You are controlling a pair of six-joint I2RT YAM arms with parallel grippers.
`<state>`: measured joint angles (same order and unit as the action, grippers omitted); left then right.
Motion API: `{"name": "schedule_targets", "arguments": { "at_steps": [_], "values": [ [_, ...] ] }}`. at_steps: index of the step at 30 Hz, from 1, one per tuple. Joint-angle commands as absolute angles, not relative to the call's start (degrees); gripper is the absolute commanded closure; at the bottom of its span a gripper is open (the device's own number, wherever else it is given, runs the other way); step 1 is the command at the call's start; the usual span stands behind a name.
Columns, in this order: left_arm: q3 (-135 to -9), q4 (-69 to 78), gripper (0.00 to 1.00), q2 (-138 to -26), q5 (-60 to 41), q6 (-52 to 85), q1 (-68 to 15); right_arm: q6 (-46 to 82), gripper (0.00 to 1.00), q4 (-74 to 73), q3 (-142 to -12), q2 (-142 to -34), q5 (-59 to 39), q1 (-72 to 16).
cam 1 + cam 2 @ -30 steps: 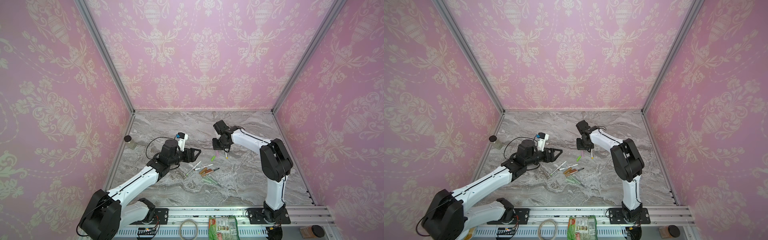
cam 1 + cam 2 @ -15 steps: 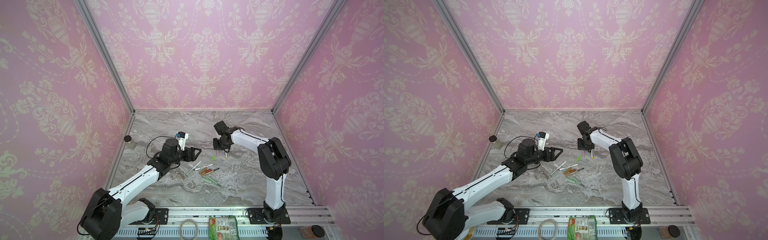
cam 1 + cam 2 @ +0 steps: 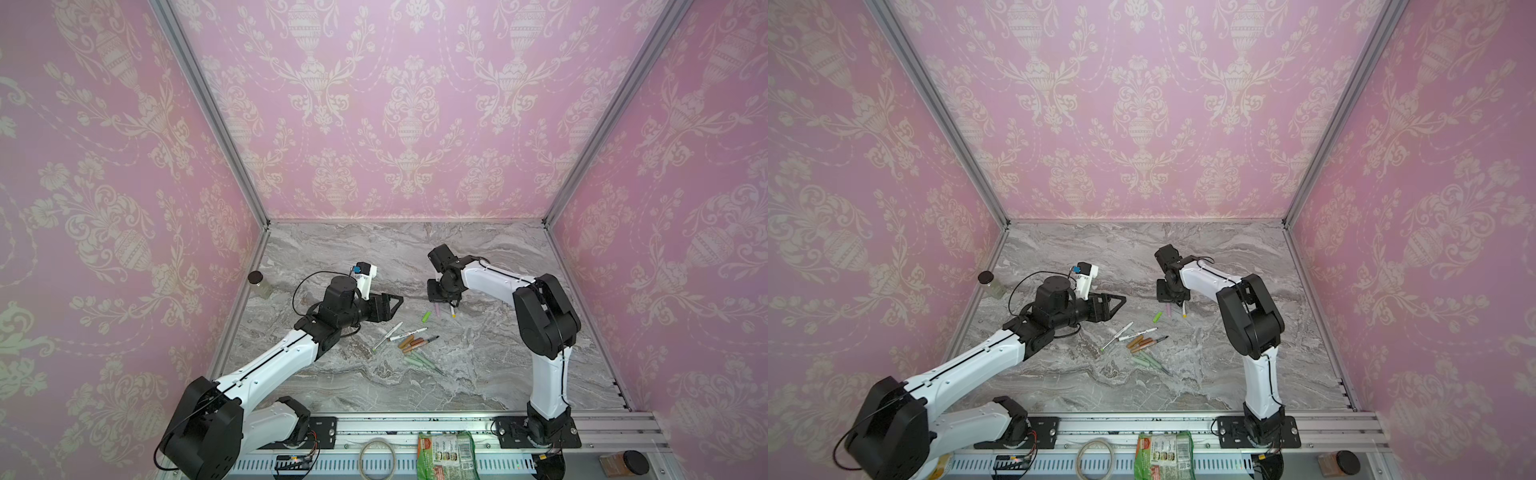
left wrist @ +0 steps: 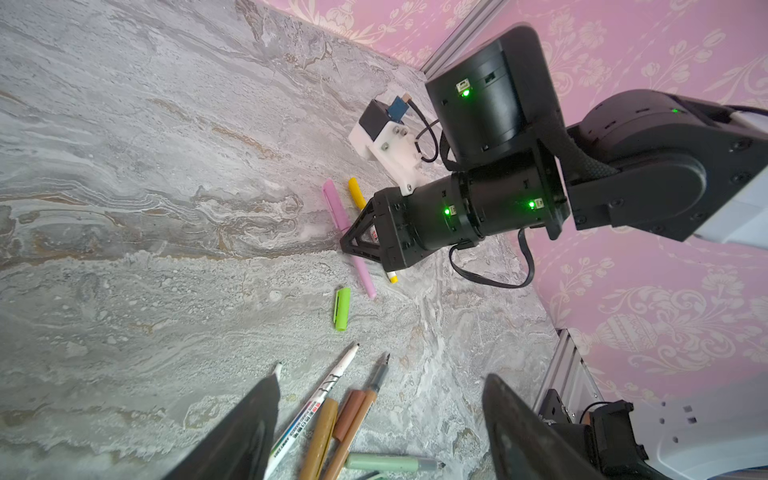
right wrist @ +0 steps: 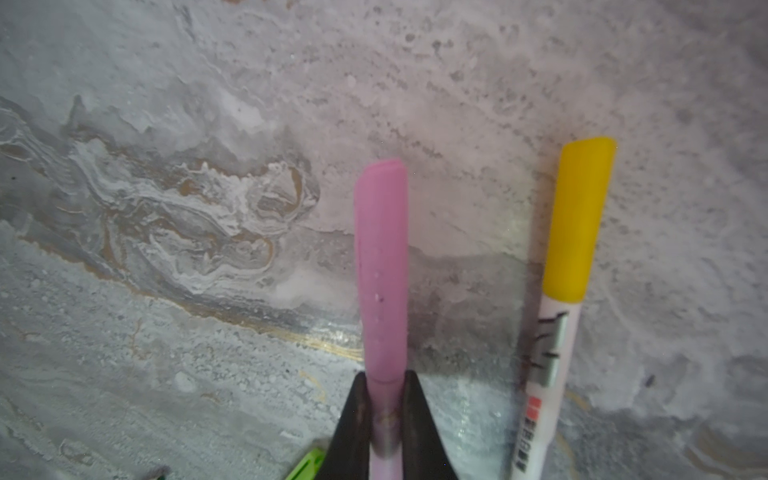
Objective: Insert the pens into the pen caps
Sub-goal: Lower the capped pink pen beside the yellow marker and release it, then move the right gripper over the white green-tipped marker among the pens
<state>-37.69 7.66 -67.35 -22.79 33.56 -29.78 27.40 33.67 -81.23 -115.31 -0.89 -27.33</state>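
A robot's right gripper (image 5: pixel 384 388), its jaws pinched shut on the capped pink pen (image 5: pixel 380 257) down at the marble table (image 3: pixel 490 374), could knock the yellow-capped pen (image 5: pixel 577 224) lying just beside it and set it rolling, while the left gripper (image 4: pixel 382 380) hangs wide open and empty above the uncapped pens (image 4: pixel 332 384)

Bright, even, soft light in both top views, wide-angle stretch toward the corners. Faint shadows on table (image 3: pixel 478 374). Right wrist view blurred: pink pen (image 5: pixel 380 270) smeared, dark shadow beside.
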Motion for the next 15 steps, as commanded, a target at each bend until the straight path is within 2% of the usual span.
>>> {"name": "schedule_targets", "arguments": {
  "at_steps": [1, 15],
  "values": [
    [-39.35, 7.65, 0.21, -67.76, -23.29, 34.03, -29.36, 28.74, 0.85, 34.28, -80.26, -116.83, 0.76, -26.78],
    [-39.55, 7.73, 0.21, -67.76, -23.47, 34.80, -29.36, 29.05, 0.72, 34.17, -79.80, -117.02, 0.74, -26.76]
  ]
}}
